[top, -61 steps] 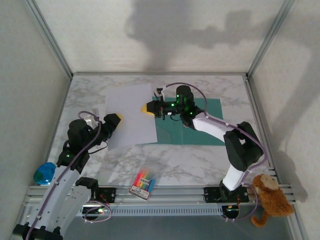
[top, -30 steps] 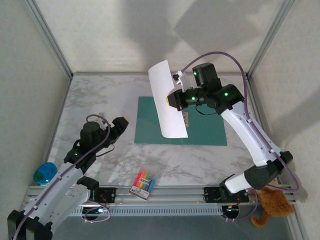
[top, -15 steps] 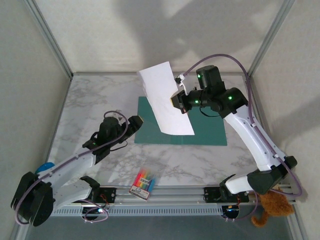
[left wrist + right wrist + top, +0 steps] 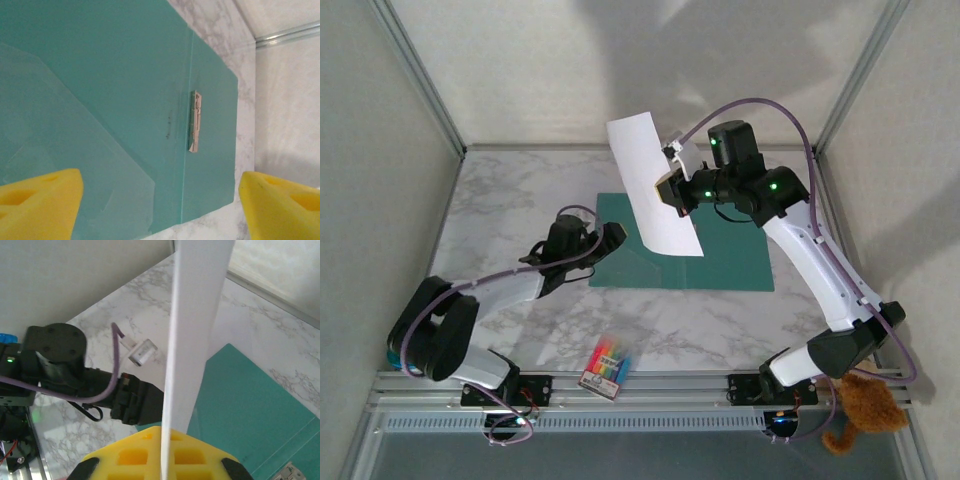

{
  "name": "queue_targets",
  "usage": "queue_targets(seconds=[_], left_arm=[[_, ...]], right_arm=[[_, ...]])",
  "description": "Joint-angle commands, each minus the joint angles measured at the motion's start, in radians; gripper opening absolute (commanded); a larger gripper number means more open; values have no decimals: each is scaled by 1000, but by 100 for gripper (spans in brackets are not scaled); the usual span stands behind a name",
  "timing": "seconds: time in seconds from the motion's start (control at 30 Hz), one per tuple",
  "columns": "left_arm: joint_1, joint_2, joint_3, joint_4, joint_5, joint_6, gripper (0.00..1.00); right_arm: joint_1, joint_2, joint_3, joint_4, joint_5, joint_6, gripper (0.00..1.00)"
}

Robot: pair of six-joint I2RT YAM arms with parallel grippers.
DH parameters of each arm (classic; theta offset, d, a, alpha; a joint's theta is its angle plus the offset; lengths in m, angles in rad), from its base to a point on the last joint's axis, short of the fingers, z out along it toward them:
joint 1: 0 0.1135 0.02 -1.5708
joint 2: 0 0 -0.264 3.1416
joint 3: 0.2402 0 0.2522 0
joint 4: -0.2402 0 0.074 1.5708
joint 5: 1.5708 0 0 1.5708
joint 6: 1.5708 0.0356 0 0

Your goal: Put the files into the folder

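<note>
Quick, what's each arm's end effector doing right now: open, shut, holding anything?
Left end effector: open, empty, over the thin teal-green card folder.
Right end effector: shut on a plain white paper sheet.

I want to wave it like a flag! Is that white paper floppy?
Probably floppy: the thin white paper sheet, pinched at one edge by the right hand, seems to curve. Likely light too: edge-on it looks very thin.
</note>
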Motion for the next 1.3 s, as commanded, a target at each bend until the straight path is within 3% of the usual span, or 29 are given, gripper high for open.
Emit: queue_targets(seconds=[0.0,0.27,0.6,0.8,1.0,1.27], left_arm=[[7,39,23,53,75,31,81],[38,68,-43,102,121,34,80],[79,108,-80,141,155,34,80],[91,151,-76,151,183,34,80],[95,173,-72,150,190,36,80],[100,184,-69,144,201,38,80]], right_arm=[[-4,-12,11,23,0,14,0],[-4,19,-61,49,197,86,0],[-5,109,-65,72,293,66,0],[-5,175,-7,54,241,52,0],[-13,233,42,34,94,63,0],[-110,318,16,45,25,98,0]])
